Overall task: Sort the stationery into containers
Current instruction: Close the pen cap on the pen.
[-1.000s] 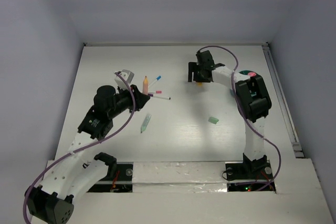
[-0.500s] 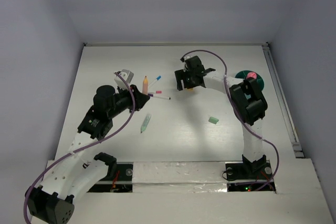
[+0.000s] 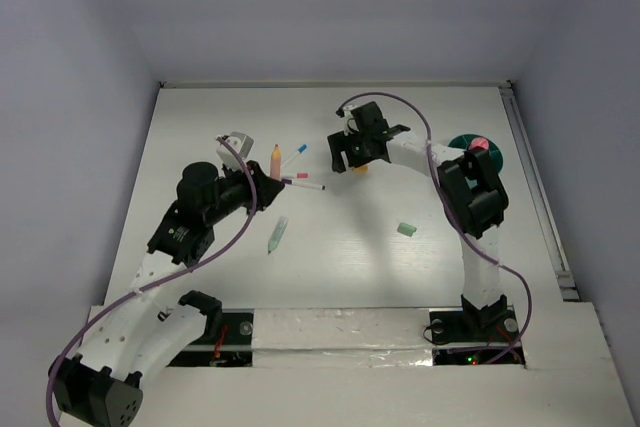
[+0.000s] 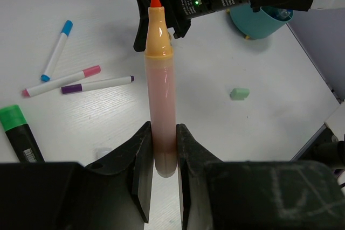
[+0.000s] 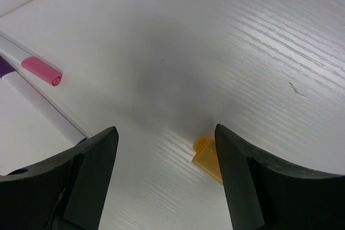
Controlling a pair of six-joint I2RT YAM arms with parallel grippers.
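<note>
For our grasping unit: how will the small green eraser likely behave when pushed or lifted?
The green eraser looks blocky and lies flat, so it probably slides rather than rolls. Being small, it is likely light and easily nudged.

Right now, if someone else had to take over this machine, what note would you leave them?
Left tool: shut on the orange pen.
Right tool: open, empty, beside the small orange eraser.
Teal holder, far right: a pink piece inside.
Left to sort: blue-capped marker, pink-capped marker, purple-capped marker, pale green pen, green eraser, green highlighter, both orange items.
</note>
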